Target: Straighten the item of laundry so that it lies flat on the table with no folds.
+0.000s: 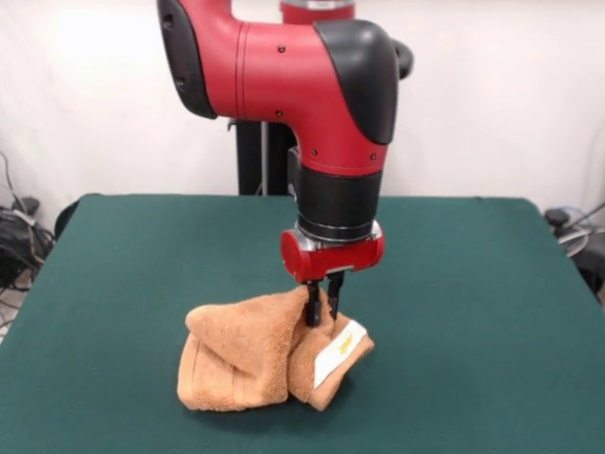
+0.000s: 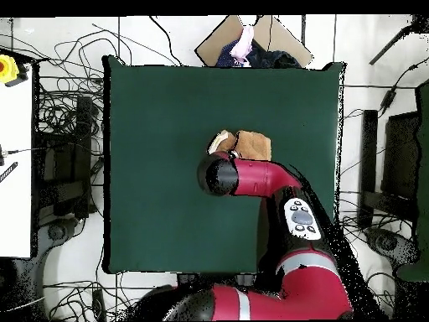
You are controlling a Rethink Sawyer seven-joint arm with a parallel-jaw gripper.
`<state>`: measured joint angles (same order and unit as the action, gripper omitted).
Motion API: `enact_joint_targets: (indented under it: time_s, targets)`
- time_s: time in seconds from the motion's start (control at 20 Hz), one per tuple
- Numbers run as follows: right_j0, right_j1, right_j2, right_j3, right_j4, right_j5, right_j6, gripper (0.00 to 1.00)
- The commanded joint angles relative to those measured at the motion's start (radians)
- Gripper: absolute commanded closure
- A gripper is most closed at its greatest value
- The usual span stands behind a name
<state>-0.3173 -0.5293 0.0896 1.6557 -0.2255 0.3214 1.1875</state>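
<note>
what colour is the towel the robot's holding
Orange-tan, with a small white tag; the towel shows best in the front view.

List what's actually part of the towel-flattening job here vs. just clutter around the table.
Job:
- towel, bunched up, partly lifted
- table, green top
- gripper, fingers shut on the towel's raised fold

Clutter:
- cables on the floor beside the table
- cardboard box past the far table edge
- pile of cloths in that box

Bright even light; glare on back wall (image 1: 85, 57), soft shadow under towel (image 1: 255, 355)
</note>
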Motion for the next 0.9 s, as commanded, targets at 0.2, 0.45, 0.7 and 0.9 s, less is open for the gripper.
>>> enact_joint_targets:
  time_s: [0.2,0.45,0.7,0.9]
  targets:
    - [-0.130,-0.042,0.267,0.033,-0.204,0.111,-0.264,1.00]
    - [-0.186,-0.043,0.349,0.048,-0.257,0.117,-0.245,1.00]
    - [-0.270,-0.041,0.493,0.052,-0.314,0.256,-0.458,1.00]
    - [-0.385,-0.018,0.660,0.034,-0.312,0.498,-0.764,1.00]
